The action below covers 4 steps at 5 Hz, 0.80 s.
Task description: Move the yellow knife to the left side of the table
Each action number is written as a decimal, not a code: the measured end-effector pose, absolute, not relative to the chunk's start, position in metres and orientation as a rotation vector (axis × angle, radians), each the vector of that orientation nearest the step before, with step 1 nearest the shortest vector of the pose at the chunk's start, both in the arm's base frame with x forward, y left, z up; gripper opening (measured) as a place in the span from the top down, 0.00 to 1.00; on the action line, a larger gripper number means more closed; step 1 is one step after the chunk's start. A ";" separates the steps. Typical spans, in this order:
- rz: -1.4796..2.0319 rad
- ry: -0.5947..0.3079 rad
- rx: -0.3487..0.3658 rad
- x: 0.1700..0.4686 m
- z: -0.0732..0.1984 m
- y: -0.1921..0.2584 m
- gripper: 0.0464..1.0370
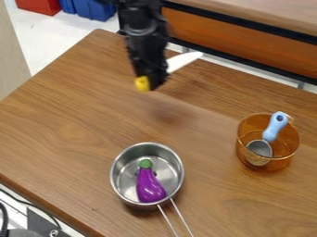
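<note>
The black gripper (151,81) hangs over the upper middle part of the wooden table (68,111), shut on the yellow knife (142,84). The knife's yellow handle end pokes out at the lower left of the fingers, and its white blade sticks out to the upper right. The middle of the knife is hidden by the gripper. A soft shadow lies on the wood below, apart from the knife, which is held above the surface.
A metal pot (122,198) with a purple eggplant (149,186) inside stands at the lower middle, its wire handle toward the bottom edge. On the right, an amber bowl (282,163) holds a blue-handled scoop (275,126). A wood-fronted ledge (248,41) runs behind the table.
</note>
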<state>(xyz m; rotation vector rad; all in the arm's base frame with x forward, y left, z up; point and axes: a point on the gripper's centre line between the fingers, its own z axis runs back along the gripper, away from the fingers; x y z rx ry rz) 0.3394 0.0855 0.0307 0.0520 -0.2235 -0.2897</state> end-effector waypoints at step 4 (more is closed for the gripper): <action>-0.059 -0.135 0.007 0.208 0.008 0.131 0.58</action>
